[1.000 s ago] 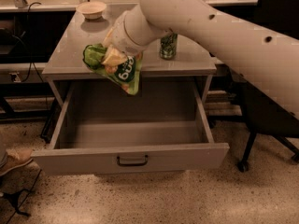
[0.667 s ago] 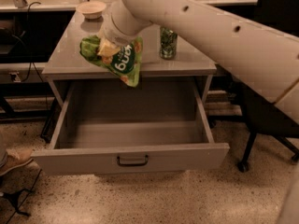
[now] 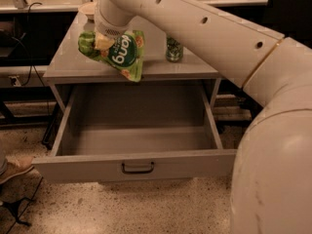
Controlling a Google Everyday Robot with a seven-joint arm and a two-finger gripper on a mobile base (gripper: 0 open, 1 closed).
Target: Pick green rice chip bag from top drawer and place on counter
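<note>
The green rice chip bag (image 3: 119, 52) hangs crumpled in my gripper (image 3: 101, 42), which is shut on its upper left part. The bag is above the front edge of the counter (image 3: 73, 62), its lower corner dangling just past that edge over the drawer. The top drawer (image 3: 136, 135) is pulled fully open below and its inside is bare. Its dark curved handle (image 3: 138, 167) is on the front panel. My white arm comes in from the right and crosses the top of the view.
A green drink can (image 3: 174, 49) stands on the counter to the right of the bag. A pale bowl (image 3: 88, 9) sits at the counter's back left. Cables and dark furniture stand to the left, a shoe (image 3: 14, 167) at the floor's left edge.
My gripper has carried the bag back and to the left, from over the open drawer to above the counter's front edge. The drawer has not moved.
</note>
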